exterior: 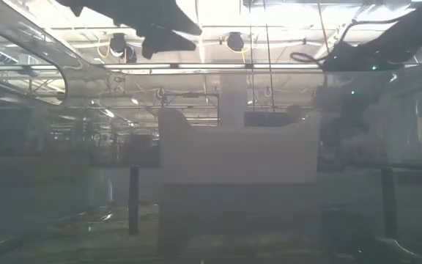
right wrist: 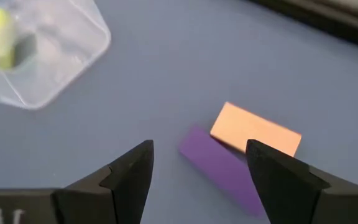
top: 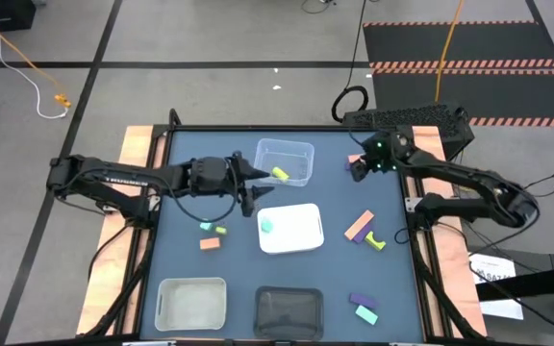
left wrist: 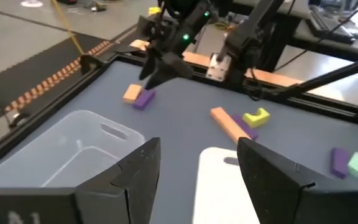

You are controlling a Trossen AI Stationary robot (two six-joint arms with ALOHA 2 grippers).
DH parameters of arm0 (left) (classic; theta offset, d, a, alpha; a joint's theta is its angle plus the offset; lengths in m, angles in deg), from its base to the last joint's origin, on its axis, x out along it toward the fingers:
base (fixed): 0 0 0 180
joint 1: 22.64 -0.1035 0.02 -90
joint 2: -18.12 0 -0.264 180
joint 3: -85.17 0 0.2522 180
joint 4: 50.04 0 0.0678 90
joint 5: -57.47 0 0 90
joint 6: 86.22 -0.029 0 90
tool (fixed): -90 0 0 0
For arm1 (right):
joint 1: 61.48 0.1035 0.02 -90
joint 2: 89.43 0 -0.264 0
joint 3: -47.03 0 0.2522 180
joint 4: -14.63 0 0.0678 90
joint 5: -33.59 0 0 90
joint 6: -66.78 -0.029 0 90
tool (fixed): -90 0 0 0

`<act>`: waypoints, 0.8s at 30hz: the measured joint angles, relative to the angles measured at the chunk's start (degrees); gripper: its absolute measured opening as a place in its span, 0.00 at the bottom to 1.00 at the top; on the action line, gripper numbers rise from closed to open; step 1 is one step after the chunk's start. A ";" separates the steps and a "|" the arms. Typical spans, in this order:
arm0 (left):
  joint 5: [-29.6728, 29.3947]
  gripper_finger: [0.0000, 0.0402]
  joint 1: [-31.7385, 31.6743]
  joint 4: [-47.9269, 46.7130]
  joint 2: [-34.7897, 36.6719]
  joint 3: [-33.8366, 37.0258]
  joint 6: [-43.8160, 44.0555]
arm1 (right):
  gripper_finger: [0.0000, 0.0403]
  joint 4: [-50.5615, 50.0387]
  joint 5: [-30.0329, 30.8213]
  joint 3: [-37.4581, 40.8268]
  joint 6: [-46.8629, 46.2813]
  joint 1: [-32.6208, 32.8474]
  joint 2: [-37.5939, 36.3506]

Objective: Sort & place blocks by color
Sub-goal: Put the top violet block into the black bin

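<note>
Purple block (right wrist: 219, 168) touching orange block (right wrist: 255, 129): right wrist view best.

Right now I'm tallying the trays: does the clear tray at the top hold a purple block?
No, the clear tray holds only a yellow-green block.

Lab: hazard-striped floor mats (top: 465, 46), trailing cables (top: 27, 62).

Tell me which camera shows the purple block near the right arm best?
The right wrist view: the purple block shows large, touching an orange block. The left wrist view shows it small; the high view barely shows it behind the arm; the low view not at all.
</note>
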 joint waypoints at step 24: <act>0.07 0.53 -4.71 -4.74 0.71 0.02 -0.45 | 0.61 -8.17 3.87 -5.22 11.51 -0.02 15.93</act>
